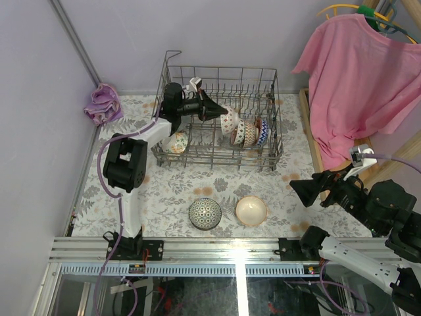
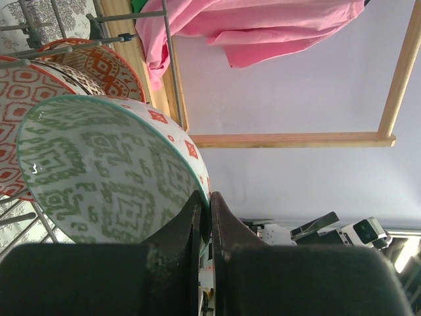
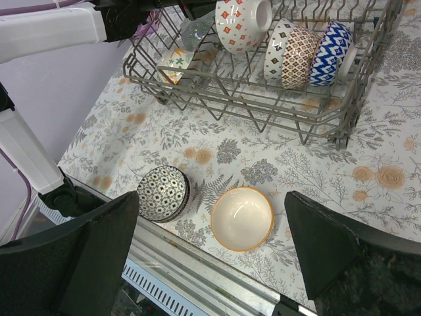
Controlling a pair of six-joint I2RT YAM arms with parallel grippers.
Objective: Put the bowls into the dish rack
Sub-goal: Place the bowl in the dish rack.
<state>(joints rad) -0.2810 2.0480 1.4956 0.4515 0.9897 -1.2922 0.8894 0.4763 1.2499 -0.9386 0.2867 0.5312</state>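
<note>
The grey wire dish rack stands at the back of the table. My left gripper reaches into it and is shut on the rim of a bowl, white with red diamonds outside. The left wrist view shows this bowl's green-patterned inside and my fingers pinching its rim. Three bowls stand on edge just right of it, the last blue-and-white. A floral bowl sits in the rack's left end. A dark patterned bowl and a cream bowl rest near the front edge. My right gripper is open and empty, above them.
A pink shirt hangs at the right over a wooden frame. A purple cloth lies at the back left corner. The metal rail runs along the table's near edge.
</note>
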